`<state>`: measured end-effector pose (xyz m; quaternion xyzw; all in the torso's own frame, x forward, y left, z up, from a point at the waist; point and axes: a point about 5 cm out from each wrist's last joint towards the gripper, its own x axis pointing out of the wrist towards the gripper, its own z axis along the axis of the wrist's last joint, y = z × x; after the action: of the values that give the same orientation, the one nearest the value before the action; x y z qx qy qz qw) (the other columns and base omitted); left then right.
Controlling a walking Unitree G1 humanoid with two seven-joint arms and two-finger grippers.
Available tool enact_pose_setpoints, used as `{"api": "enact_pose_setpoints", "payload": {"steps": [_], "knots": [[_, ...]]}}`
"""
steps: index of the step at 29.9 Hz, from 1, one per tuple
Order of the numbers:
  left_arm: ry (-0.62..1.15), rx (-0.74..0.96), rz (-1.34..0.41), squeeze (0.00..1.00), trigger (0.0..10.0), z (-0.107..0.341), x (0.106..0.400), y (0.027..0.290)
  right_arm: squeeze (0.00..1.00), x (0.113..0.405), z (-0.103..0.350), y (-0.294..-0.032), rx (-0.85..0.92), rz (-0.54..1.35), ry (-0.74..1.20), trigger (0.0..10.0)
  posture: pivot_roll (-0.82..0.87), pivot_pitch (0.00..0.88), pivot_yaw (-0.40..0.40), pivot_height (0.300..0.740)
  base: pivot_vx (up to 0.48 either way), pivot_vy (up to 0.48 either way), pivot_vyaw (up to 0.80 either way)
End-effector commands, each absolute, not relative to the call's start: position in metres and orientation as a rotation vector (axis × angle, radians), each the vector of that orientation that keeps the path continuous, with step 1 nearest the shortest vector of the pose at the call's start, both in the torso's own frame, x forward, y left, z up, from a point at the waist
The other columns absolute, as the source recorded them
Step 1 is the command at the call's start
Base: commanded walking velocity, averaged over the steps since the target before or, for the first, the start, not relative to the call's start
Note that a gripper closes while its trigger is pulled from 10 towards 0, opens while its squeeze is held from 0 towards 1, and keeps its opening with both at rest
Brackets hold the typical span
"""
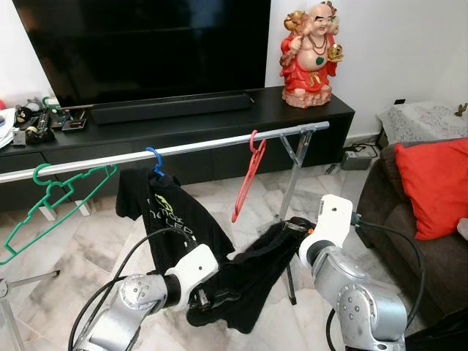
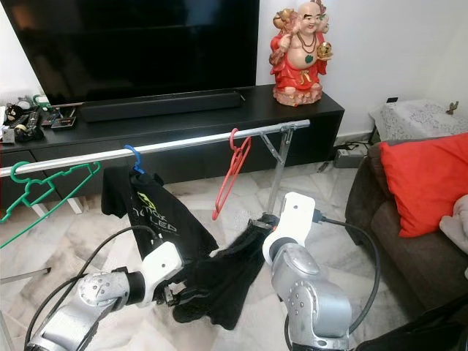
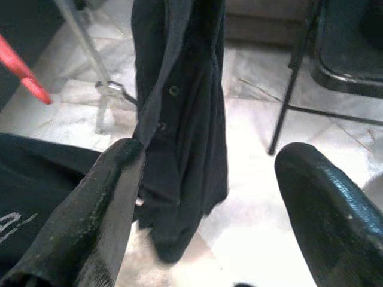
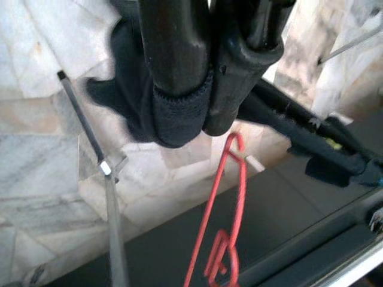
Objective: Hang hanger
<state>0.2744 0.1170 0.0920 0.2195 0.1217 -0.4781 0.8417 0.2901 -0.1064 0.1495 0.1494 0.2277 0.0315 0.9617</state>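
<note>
Below the rail (image 1: 183, 148), your right claw (image 4: 200, 89) pinches the dark garment (image 1: 248, 274) while your left claw (image 3: 209, 197) stands spread beside it, so next you likely thread it onto the red hanger (image 1: 247, 179) hooked overhead.

Silver arms (image 1: 124, 303), white wrist housings (image 1: 330, 219), black cables (image 1: 398, 241); glossy black tool fingers (image 3: 326, 209)
</note>
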Motion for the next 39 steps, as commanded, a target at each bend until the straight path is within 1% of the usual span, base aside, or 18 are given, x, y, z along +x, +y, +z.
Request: {"api": "enact_pose_setpoints", "payload": {"steps": [1,7,10,14,17,26,27,29,30,31,32,34,37,38,39], "knots": [[0.22,0.515,-1.033,0.0,10.0,0.104,0.278,0.111,0.0,0.283,0.162,-0.095,0.314,0.109,0.431,10.0,0.09,0.036,0.044,0.74,0.0,0.0,0.0],[0.181,0.54,-1.042,0.0,10.0,0.112,0.282,0.102,0.0,0.276,0.171,-0.087,0.326,0.123,0.431,10.0,0.08,0.052,0.046,0.74,0.0,0.0,0.0],[0.169,0.495,-1.072,0.0,10.0,0.117,0.281,0.094,0.0,0.273,0.175,-0.085,0.331,0.122,0.433,10.0,0.08,0.059,0.046,0.74,0.0,0.0,0.0],[0.156,0.456,-1.065,0.0,10.0,0.12,0.282,0.087,0.0,0.27,0.178,-0.081,0.333,0.13,0.432,10.0,0.08,0.065,0.045,0.74,0.0,0.0,0.0],[0.147,0.37,-1.059,0.0,10.0,0.124,0.281,0.078,0.0,0.269,0.182,-0.077,0.336,0.138,0.429,10.0,0.08,0.069,0.045,0.74,0.0,0.0,0.0],[0.16,0.324,-1.057,0.0,10.0,0.122,0.277,0.07,0.0,0.271,0.181,-0.08,0.337,0.121,0.43,10.0,0.08,0.072,0.041,0.74,0.0,0.0,0.0],[0.159,0.312,-1.033,0.0,10.0,0.122,0.279,0.071,0.0,0.272,0.182,-0.081,0.322,0.132,0.417,10.0,0.08,0.071,0.04,0.74,0.0,0.0,0.0],[0.157,0.313,-0.962,0.0,10.0,0.121,0.285,0.079,0.0,0.277,0.186,-0.087,0.287,0.133,0.356,10.0,0.08,0.071,0.04,0.74,0.0,0.0,0.0],[0.166,0.286,-0.879,0.0,10.0,0.117,0.292,0.093,0.0,0.285,0.187,-0.103,0.254,0.084,0.283,10.0,0.08,0.067,0.039,0.74,0.0,0.0,0.0],[0.175,0.276,-0.833,0.0,10.0,0.113,0.295,0.105,0.0,0.289,0.185,-0.116,0.238,0.038,0.252,10.0,0.08,0.065,0.037,0.74,0.0,0.0,0.0],[0.175,0.276,-0.833,0.0,10.0,0.113,0.295,0.105,0.0,0.289,0.185,-0.116,0.238,0.038,0.252,10.0,0.08,0.065,0.037,0.74,0.0,0.0,0.0],[0.214,0.287,-0.76,0.0,10.0,0.1,0.294,0.127,0.0,0.294,0.163,-0.137,0.239,-0.034,0.287,10.0,0.08,0.064,0.039,0.74,0.0,0.0,0.0],[0.26,0.29,-0.698,0.0,10.0,0.085,0.29,0.144,0.0,0.293,0.141,-0.148,0.215,-0.06,0.34,10.0,0.09,0.06,0.037,0.74,0.0,0.0,0.0],[0.26,0.29,-0.698,0.0,10.0,0.085,0.29,0.144,0.0,0.293,0.141,-0.148,0.215,-0.06,0.34,10.0,0.09,0.06,0.037,0.74,0.0,0.0,0.0],[0.314,0.265,-0.641,0.0,10.0,0.067,0.283,0.157,0.0,0.289,0.12,-0.153,0.208,-0.082,0.398,10.0,0.1,0.06,0.036,0.74,0.0,0.0,0.0]]}}
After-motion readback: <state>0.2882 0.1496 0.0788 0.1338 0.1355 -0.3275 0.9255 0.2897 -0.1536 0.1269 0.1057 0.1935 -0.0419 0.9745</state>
